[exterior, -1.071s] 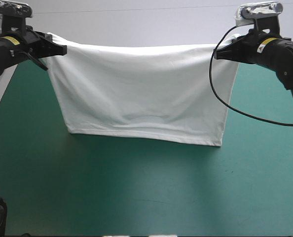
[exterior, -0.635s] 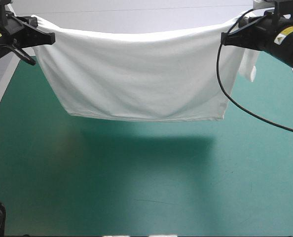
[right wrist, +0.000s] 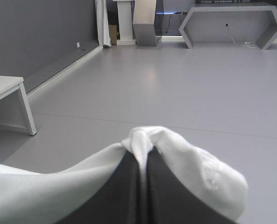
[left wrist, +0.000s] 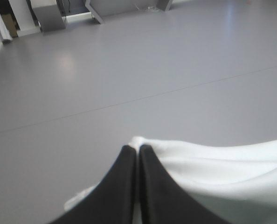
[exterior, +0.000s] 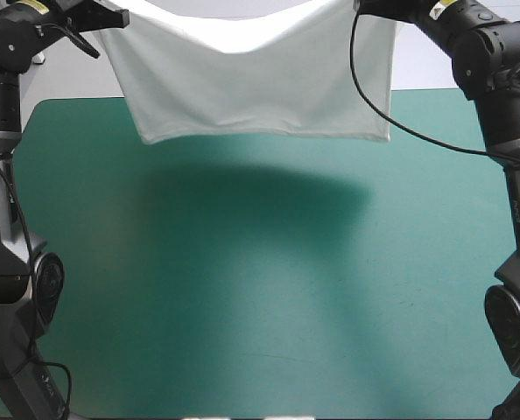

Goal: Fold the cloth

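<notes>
T-shirt hangs at table's 12 o'clock, sagging mid-span; left gripper and right gripper each pinched onto a corner. We'd even the tension, lay hem first.

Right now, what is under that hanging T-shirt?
The T-shirt hangs over bare table, darkened by its shadow; nothing else shows there. It hides part of the table's far edge behind it.

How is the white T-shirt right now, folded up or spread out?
Spread out. The T-shirt hangs in the air, top corners pinched by the left tool and right tool, hem above the table.
</notes>
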Tool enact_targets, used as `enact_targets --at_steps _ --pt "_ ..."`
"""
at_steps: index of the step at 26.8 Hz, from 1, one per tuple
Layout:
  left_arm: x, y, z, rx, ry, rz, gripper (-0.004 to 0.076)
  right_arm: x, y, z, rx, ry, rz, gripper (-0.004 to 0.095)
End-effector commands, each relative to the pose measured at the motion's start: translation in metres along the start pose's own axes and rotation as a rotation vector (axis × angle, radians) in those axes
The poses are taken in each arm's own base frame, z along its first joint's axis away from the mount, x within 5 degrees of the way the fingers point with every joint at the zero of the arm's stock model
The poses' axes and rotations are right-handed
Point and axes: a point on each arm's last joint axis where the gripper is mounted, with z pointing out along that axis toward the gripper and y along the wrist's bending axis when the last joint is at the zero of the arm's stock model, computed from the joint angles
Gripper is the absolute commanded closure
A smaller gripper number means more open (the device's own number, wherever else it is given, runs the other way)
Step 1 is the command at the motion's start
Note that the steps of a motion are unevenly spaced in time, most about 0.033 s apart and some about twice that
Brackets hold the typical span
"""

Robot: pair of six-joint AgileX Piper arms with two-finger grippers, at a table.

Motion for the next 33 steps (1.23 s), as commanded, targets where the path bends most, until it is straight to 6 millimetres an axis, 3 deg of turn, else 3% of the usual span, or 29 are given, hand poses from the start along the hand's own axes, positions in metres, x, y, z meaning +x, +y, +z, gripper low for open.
enact_targets --at_steps 1,4,7,8,11,14,18,22,26,29,33 --pt "-0.02 -0.002 -0.021 -0.005 -0.102 0.004 0.0734 -0.017 -0.006 -0.017 0.051 -0.041 -0.053 0.0926" --pt "0.021 -0.002 0.022 0.044 0.097 -0.017 0.0734 0.028 -0.012 0.012 0.094 0.229 -0.052 0.0926" --pt "0.087 -0.004 0.074 0.121 0.39 -0.049 0.0734 0.095 -0.015 0.049 0.119 0.564 -0.023 0.0926" --pt "0.101 -0.005 0.082 0.137 0.448 -0.055 0.0734 0.109 -0.015 0.054 0.116 0.632 -0.017 0.0926" --pt "0.135 -0.008 0.098 0.191 0.622 -0.07 0.0734 0.136 -0.014 0.062 0.107 0.785 0.002 0.0926" --pt "0.151 -0.009 0.104 0.191 0.682 -0.091 0.0734 0.143 -0.013 0.06 0.1 0.859 0.001 0.0926" --pt "0.161 -0.011 0.09 0.187 0.77 -0.105 0.0734 0.142 -0.01 0.051 0.075 0.875 0.026 0.0926" --pt "0.162 -0.017 0.057 0.188 0.843 -0.113 0.0734 0.15 -0.004 0.03 0.04 0.946 0.074 0.0926" --pt "0.177 -0.028 0.019 0.218 0.937 -0.131 0.0734 0.165 0.003 -0.003 -0.004 1.047 0.123 0.0926" --pt "0.201 -0.038 -0.01 0.24 1.038 -0.157 0.0734 0.182 0.005 -0.031 -0.019 1.131 0.138 0.0926" --pt "0.236 -0.051 -0.05 0.264 1.169 -0.186 0.0734 0.227 0.006 -0.068 -0.018 1.309 0.135 0.0926"
